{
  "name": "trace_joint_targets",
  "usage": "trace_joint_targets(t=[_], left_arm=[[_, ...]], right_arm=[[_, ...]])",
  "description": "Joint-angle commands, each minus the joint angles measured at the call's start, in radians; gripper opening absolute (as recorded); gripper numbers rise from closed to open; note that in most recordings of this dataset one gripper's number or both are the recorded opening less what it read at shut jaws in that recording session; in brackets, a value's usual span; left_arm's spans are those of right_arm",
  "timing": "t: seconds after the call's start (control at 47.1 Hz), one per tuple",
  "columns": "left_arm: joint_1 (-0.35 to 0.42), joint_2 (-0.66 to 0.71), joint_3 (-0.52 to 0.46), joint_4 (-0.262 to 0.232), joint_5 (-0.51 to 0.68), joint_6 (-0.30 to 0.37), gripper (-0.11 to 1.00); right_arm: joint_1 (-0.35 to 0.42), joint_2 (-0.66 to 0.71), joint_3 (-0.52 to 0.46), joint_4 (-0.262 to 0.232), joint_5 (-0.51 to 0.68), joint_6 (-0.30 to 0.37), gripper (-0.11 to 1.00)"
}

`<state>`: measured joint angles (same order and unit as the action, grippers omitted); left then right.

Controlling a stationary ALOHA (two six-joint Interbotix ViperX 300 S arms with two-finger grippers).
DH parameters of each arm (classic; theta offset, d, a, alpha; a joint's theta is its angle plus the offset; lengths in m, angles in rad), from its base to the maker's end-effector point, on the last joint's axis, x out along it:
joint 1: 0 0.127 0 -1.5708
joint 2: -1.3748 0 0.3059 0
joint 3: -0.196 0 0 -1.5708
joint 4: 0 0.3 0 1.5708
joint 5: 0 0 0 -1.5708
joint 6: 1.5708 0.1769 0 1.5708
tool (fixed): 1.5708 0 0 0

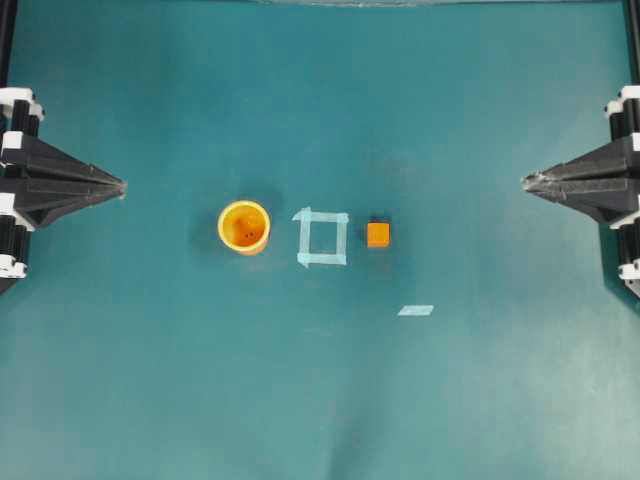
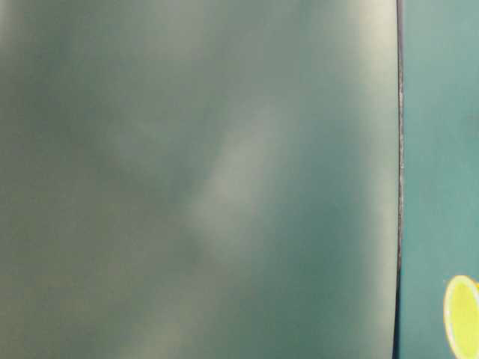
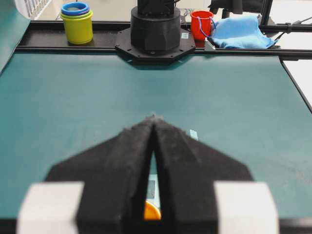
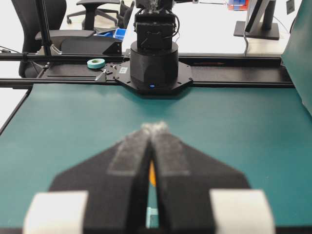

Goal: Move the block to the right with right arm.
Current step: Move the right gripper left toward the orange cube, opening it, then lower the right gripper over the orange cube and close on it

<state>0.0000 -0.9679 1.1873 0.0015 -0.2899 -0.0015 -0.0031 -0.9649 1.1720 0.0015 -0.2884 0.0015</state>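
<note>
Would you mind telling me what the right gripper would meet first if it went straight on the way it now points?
Probably the left gripper: the right gripper points left above the block, toward the left gripper; height unclear.

We see orange block (image 1: 378, 234), yellow-orange cup (image 1: 244, 227), pale blue tape square (image 1: 322, 238) & strip (image 1: 415, 310), teal mat (image 1: 320, 400), both grippers black w/ white

Robotics lab, teal table (image 1: 150, 380), office chairs (image 4: 92, 9)
</note>
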Motion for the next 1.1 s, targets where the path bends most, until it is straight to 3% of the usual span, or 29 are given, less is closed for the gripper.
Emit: trace_joint_targets(t=[0.0,0.127,0.276,0.7,1.082], left_arm=[[0.002,0.015,-0.035,0.014,0.061,0.005,0.00],[0.002,0.015,-0.044,0.014,0.133,-0.015,0.00],[0.002,0.017,-0.049,0.014,0.137,-0.015,0.00],[0.002,0.017,-0.048,0.014,0.137,-0.015,0.00],[0.002,0.017,-0.048,0.014,0.137,-0.015,0.00]], right_arm=[[0.000,0.011,-0.020,0.002,0.002,0.002,0.00],[0.000,0.020,-0.051,0.002,0.095,-0.002,0.00],[0.000,0.029,-0.072,0.002,0.189,0.000,0.00],[-0.002,0.080,-0.101,0.002,0.193,0.005,0.01],[-0.017,0.222,-0.169,0.002,0.193,0.003,0.41]])
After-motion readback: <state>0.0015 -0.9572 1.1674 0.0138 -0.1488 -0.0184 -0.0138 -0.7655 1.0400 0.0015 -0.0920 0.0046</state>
